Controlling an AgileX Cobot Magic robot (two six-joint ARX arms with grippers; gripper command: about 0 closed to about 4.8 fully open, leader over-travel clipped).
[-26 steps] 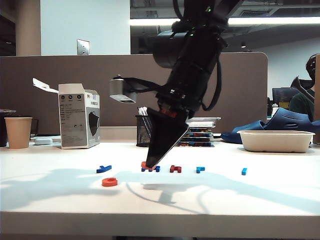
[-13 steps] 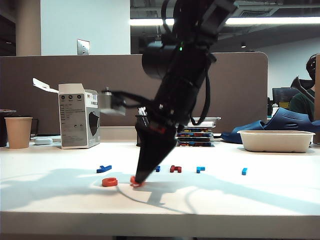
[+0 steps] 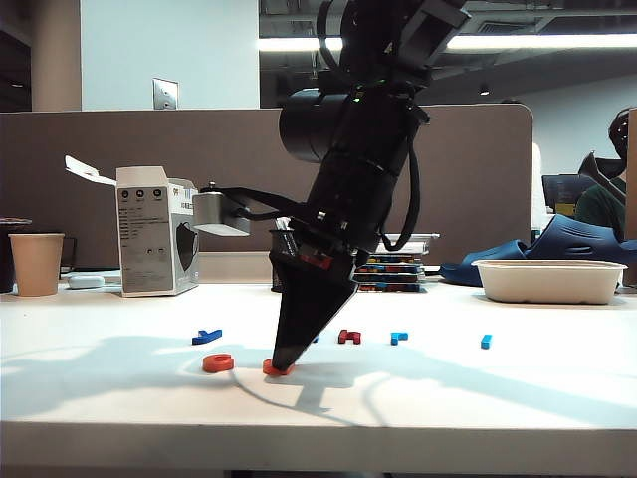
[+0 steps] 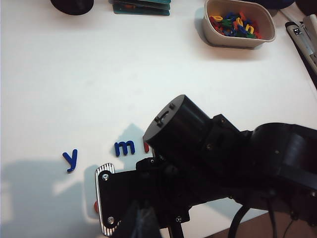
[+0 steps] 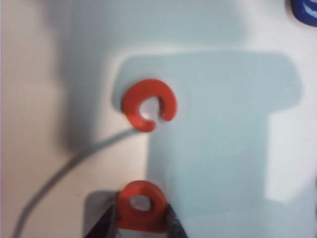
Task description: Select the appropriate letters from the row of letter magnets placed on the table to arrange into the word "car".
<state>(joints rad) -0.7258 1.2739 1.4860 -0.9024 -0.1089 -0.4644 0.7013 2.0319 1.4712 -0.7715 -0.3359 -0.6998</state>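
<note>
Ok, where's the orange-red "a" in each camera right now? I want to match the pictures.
Exterior view: the "a" lies on the table at the right gripper tips, just right of the "c".
Left wrist view: not visible; the right arm blocks that spot.
Right wrist view: the "a" sits between the gripper fingers.
Shared landmark: the "c", beside the "a".

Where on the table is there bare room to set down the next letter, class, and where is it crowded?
Free: the white table right of the "a", in front of the row. The right hand has the "a" at the table beside the "c". Crowded: the row itself, around the "r" and "y".
</note>
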